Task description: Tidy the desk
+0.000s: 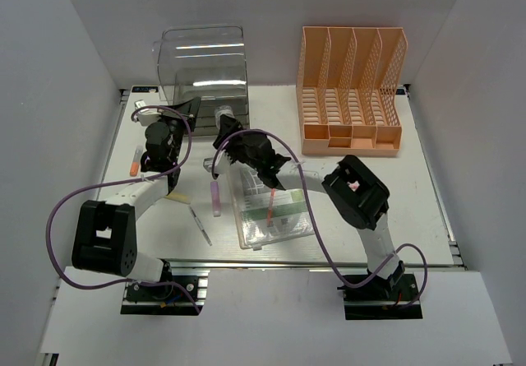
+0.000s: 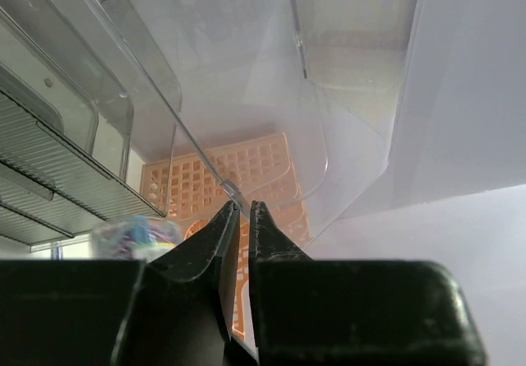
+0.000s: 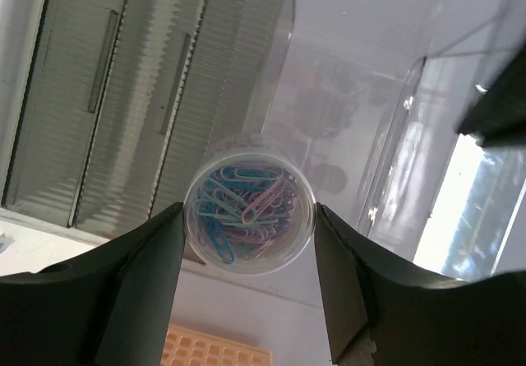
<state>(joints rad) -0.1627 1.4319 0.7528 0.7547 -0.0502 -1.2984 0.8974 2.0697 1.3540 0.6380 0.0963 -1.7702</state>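
Note:
The white desk (image 1: pixel 411 185) carries a clear drawer box (image 1: pixel 201 62) at the back left. My left gripper (image 1: pixel 186 109) is at the box's front, and in the left wrist view it (image 2: pixel 243 206) is pinched on the thin edge of the box's raised clear lid. My right gripper (image 1: pixel 224 127) hovers just right of it. It (image 3: pixel 248 208) is shut on a round clear tub of coloured paper clips (image 3: pixel 246 226), with both fingers touching the tub's sides. The same tub (image 2: pixel 131 236) shows blurred in the left wrist view.
An orange file rack (image 1: pixel 352 90) stands at the back right. On the desk lie an orange marker (image 1: pixel 131 162), a pink highlighter (image 1: pixel 215 197), a thin pen (image 1: pixel 200 224) and a clear flat case (image 1: pixel 267 210) with a red pen on it.

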